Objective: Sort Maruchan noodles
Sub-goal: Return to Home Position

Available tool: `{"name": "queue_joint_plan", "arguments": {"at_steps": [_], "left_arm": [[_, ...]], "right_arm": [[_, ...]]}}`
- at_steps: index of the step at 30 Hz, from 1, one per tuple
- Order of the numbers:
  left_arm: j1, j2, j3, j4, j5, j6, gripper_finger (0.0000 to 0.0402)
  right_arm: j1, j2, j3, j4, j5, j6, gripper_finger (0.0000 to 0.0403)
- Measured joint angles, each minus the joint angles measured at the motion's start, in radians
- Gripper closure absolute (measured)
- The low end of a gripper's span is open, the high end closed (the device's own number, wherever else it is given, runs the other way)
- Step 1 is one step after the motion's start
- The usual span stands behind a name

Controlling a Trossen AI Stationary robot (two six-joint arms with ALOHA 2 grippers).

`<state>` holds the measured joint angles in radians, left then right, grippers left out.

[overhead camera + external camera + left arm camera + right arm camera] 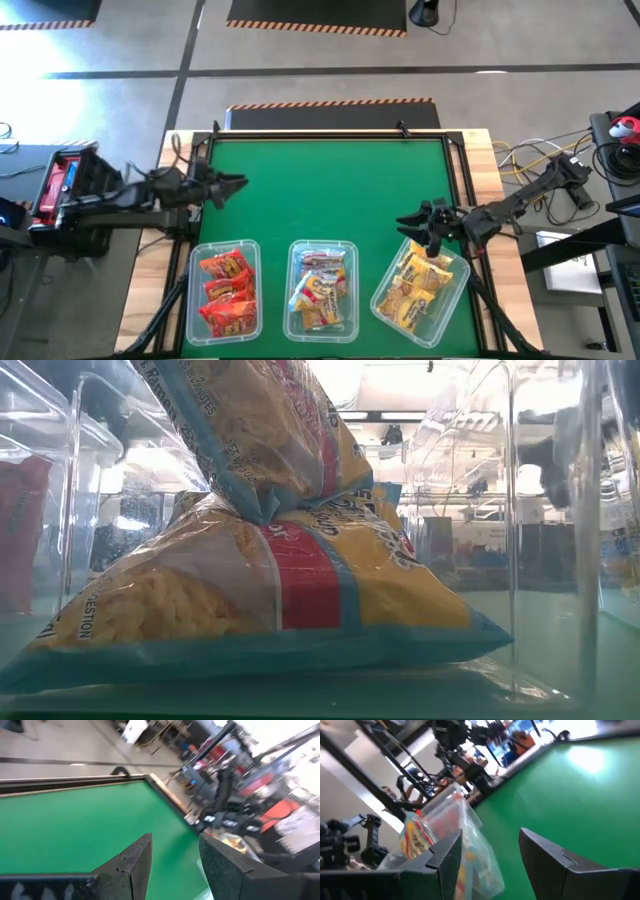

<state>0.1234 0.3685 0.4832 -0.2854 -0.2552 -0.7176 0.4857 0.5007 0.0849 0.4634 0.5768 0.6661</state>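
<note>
Three clear tubs stand along the table's near edge. The left tub (pixel 222 292) holds red/orange noodle packets (pixel 226 290). The middle tub (pixel 322 290) holds yellow-pink packets (pixel 322 292). The right tub (pixel 422 290) holds yellow packets (pixel 418 285). In the low view two yellow packets (pixel 250 590) lie stacked inside a tub, the upper one leaning on the lower. My left gripper (pixel 236 183) is open and empty over the green mat's left side. My right gripper (pixel 408 222) is open and empty just above the right tub's far edge.
The green mat (pixel 330 190) lies bare between the grippers and toward the far edge. A black frame rail (pixel 320 132) runs along the far edge. Cables and gear (pixel 575 160) lie beyond the table's right side, a red device (pixel 60 180) beyond its left.
</note>
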Motion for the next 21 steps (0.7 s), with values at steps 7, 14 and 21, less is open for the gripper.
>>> {"name": "queue_joint_plan", "arguments": {"at_steps": [7, 14, 21], "left_arm": [[0.000, 0.019, -0.243, 0.404, 0.004, -0.006, 0.0255], [0.001, 0.036, -0.366, 0.571, -0.067, 0.022, 0.0255], [0.001, 0.038, -0.399, 0.584, -0.078, 0.018, 0.0255]], "right_arm": [[-0.002, 0.005, -0.073, 0.012, 0.001, 0.153, 0.0220], [-0.002, 0.006, -0.073, -0.003, 0.008, 0.099, 0.0220], [-0.002, 0.006, -0.073, -0.030, 0.075, 0.081, 0.0220]]}}
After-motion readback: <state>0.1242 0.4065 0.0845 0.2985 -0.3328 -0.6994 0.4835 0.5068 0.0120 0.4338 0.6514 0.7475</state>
